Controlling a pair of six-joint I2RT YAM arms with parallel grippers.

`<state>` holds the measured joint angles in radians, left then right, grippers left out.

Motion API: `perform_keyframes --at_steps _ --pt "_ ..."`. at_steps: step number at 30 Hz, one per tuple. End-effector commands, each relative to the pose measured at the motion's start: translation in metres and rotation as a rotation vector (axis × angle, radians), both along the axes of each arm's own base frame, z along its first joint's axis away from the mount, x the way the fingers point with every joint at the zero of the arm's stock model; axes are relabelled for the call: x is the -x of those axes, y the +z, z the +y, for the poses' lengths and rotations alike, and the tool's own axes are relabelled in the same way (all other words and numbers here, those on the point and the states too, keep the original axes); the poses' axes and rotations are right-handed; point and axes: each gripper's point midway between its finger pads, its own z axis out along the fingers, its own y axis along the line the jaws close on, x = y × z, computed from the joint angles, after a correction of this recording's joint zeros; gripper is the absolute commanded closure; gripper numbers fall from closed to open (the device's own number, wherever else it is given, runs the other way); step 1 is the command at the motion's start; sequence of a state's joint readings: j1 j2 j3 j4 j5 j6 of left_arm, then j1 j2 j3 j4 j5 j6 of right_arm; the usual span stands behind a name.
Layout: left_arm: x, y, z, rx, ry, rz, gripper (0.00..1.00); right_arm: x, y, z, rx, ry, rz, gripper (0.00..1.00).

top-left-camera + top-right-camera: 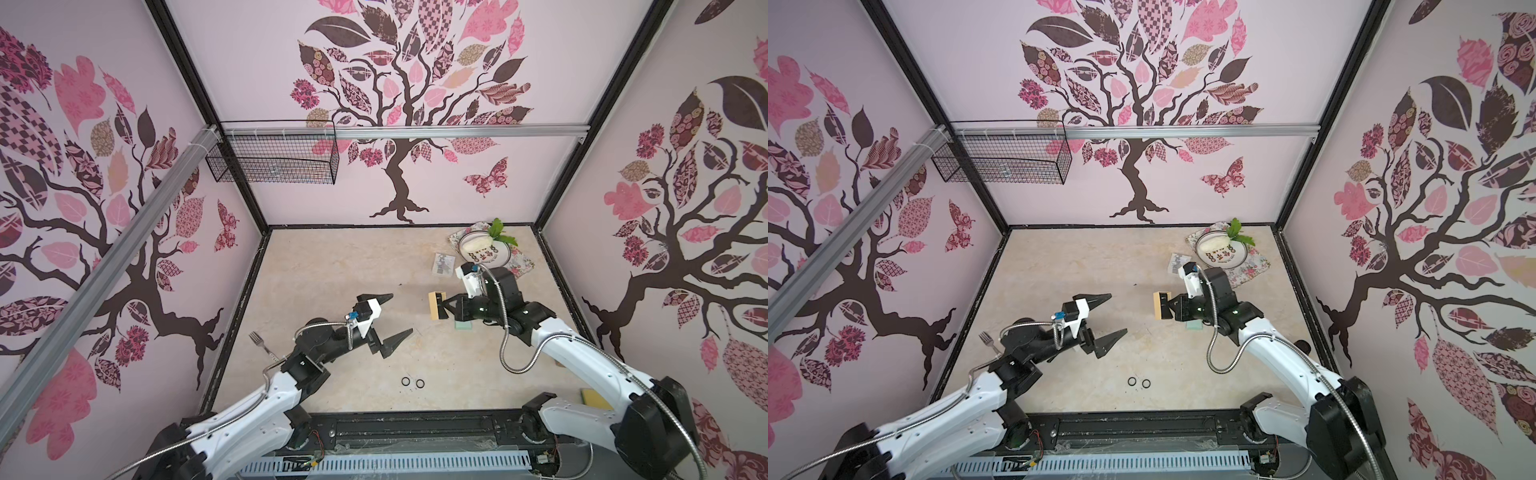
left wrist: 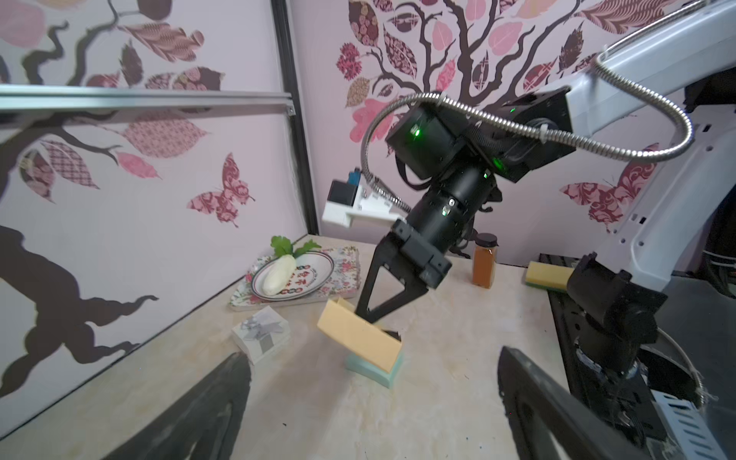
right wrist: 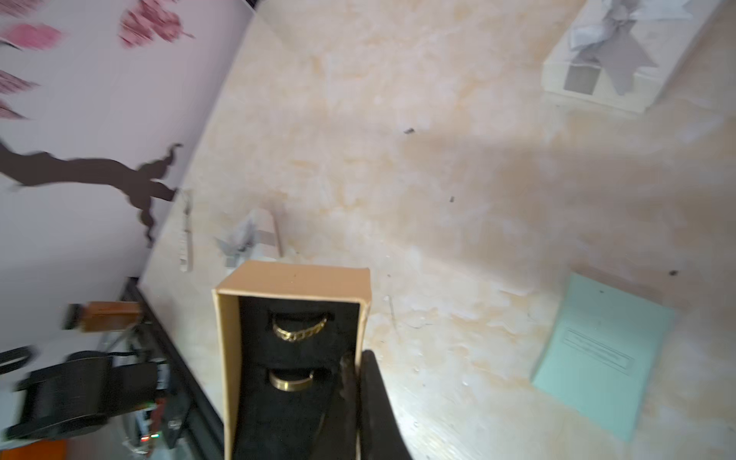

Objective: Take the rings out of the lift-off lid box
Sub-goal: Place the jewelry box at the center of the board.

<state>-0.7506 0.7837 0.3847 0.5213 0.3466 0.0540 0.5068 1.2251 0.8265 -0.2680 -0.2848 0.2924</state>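
We see the right gripper [image 3: 358, 360] pinching the box [image 3: 294, 280] wall, tilting it off the table [image 1: 332, 270], likely to spill its contents (two gold rings [image 3: 299, 332] sit inside). Two black rings [image 1: 406, 381] lie on the table; left gripper [image 1: 401, 313] gapes empty.

Two rings [image 1: 406, 381] lie side by side on the table's [image 1: 332, 270] front; behind, to the right, the box [image 1: 436, 305] (two more rings [image 3: 299, 329] inside) tilts in the air left of a block [image 1: 462, 327], clear of it.
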Motion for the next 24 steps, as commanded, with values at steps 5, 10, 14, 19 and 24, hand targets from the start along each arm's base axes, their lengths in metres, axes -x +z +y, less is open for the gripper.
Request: perform_keyframes --at_steps 5,10,14,19,24 --pt "-0.024 -0.077 0.032 -0.198 0.250 0.202 0.02 -0.002 -0.046 0.014 0.457 0.220 -0.043 1.00" --pt "-0.025 -0.085 0.042 -0.194 0.294 0.217 0.02 0.000 -0.066 0.031 0.551 0.520 -0.098 1.00" --pt "-0.023 -0.092 0.045 -0.186 0.304 0.208 0.02 0.002 -0.085 0.032 0.636 0.700 -0.128 1.00" --pt "-0.021 -0.100 0.047 -0.206 0.302 0.214 0.02 0.006 -0.089 0.028 0.715 0.876 -0.181 1.00" --pt "-0.018 -0.101 0.046 -0.203 0.290 0.219 0.02 0.003 -0.089 0.021 0.791 0.950 -0.247 1.00"
